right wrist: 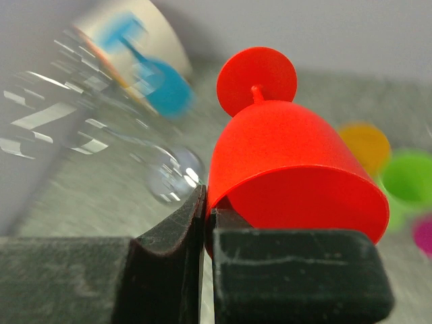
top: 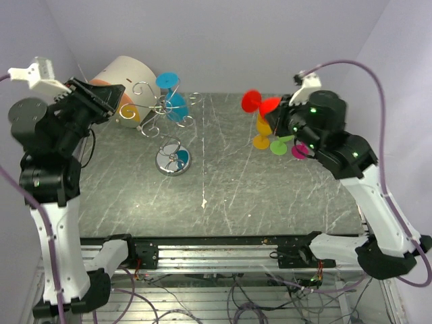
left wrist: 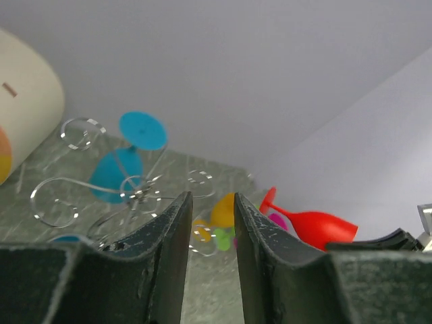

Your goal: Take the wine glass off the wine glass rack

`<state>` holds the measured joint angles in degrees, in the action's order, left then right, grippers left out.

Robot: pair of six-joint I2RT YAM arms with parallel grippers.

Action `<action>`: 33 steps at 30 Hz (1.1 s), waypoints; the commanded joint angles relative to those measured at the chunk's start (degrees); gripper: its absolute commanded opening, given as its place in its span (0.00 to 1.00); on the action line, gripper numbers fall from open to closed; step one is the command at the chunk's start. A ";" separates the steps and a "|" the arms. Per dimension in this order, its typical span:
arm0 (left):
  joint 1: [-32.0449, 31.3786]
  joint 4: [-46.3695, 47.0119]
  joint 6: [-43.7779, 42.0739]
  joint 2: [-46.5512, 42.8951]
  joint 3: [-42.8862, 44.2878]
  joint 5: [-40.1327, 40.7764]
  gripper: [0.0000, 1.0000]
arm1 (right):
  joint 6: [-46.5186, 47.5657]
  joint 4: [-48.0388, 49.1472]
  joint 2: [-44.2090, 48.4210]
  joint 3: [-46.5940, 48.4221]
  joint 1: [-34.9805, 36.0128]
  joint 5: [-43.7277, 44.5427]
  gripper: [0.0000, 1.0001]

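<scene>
drum (top: 131, 74): beige, orange face, on its side, far-left | table (top: 236, 179): grey, scratched stone-look top

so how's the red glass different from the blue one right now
Colour: the red glass is red, the blue glass blue.
Support: the red glass is pinched by its bowl wall in the right gripper, off the rack; the blue glass is up among the wire arms of the wine glass rack.
Place: the red glass is at the right beside other coloured glasses, the blue glass at the back left.
Both look like the same opaque stemmed shape.
</scene>
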<state>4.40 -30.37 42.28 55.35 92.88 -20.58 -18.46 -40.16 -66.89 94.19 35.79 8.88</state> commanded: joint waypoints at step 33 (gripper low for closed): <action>-0.27 -8.08 -10.25 9.37 2.30 -0.67 0.42 | 7.33 -12.97 -27.60 -7.49 -9.95 -2.80 0.00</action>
<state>4.40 -39.33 32.91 64.40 95.74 -19.99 -11.53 -54.26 -93.17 85.19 25.98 6.15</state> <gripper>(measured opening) 0.414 0.030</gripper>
